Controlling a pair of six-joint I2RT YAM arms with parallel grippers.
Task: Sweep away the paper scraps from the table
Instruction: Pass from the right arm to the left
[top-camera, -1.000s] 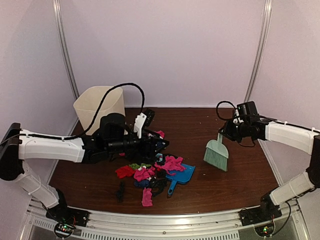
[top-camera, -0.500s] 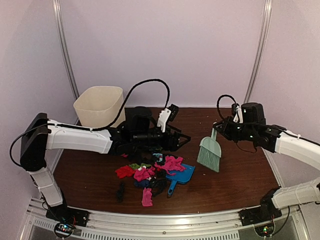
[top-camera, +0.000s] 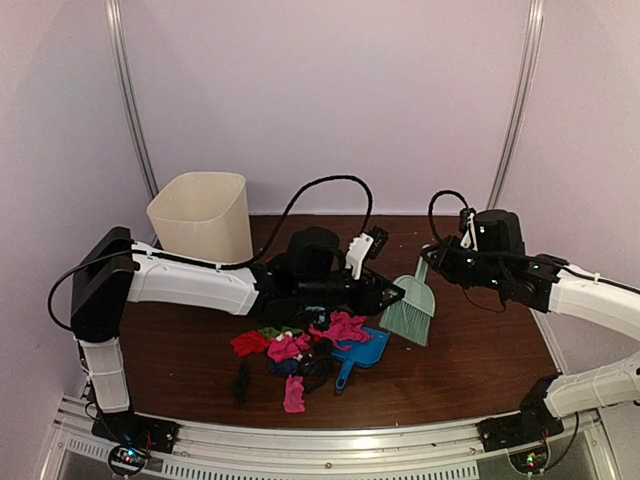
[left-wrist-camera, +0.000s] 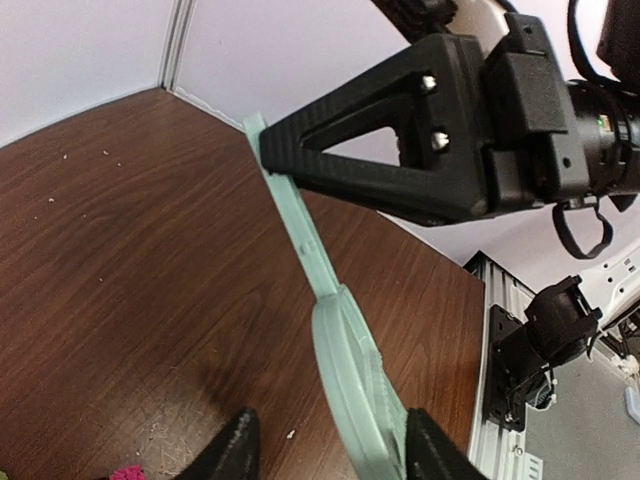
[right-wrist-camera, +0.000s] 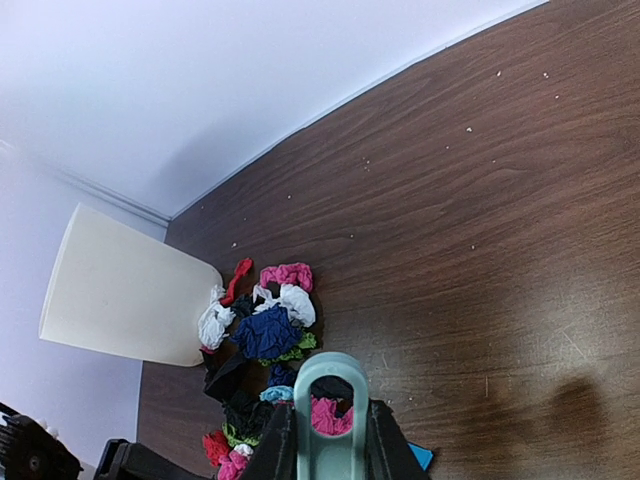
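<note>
My right tool: clamped on pale green plastic hand brush, for sweeping.
My left tool: apart, straddling brush, likely taking it.

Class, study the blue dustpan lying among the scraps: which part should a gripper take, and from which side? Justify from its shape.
Probably the handle of the dustpan, from above on the near side: it is narrow, juts toward the front rail and lies mostly bare, while paper scraps cover the pan's far corner.
</note>
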